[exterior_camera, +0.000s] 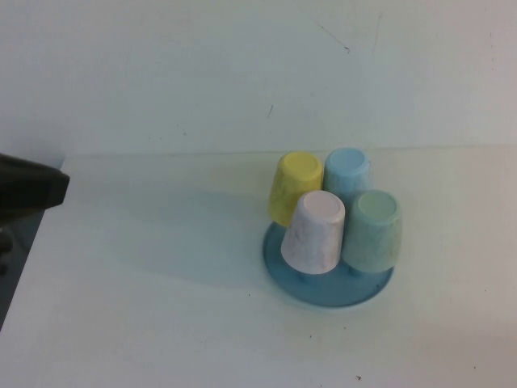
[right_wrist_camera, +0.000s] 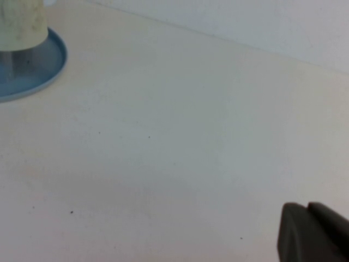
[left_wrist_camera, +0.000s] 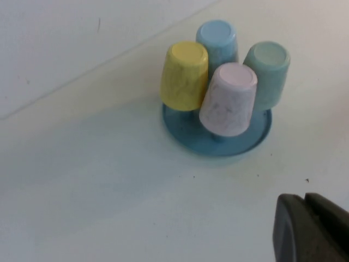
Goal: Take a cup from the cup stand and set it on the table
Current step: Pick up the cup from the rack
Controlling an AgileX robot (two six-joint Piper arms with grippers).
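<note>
The pinkish-white speckled cup [exterior_camera: 314, 231] sits upside down on a peg at the near side of the blue cup stand [exterior_camera: 323, 289], right of the table's middle. It also shows in the left wrist view [left_wrist_camera: 229, 98] on the stand [left_wrist_camera: 185, 130]. My left gripper [left_wrist_camera: 304, 197] is shut and empty, well short of the stand; it shows as a dark shape at the far left of the high view [exterior_camera: 32, 184]. My right gripper [right_wrist_camera: 306, 206] is shut and empty over bare table [right_wrist_camera: 174, 136], far from the stand's rim [right_wrist_camera: 46, 73]; it is outside the high view.
A yellow cup [exterior_camera: 295, 186], a light blue cup [exterior_camera: 347, 171] and a mint green cup [exterior_camera: 374, 229] also sit upside down on the stand. A white wall rises behind the table [exterior_camera: 161, 283]. The table's left edge lies near my left arm.
</note>
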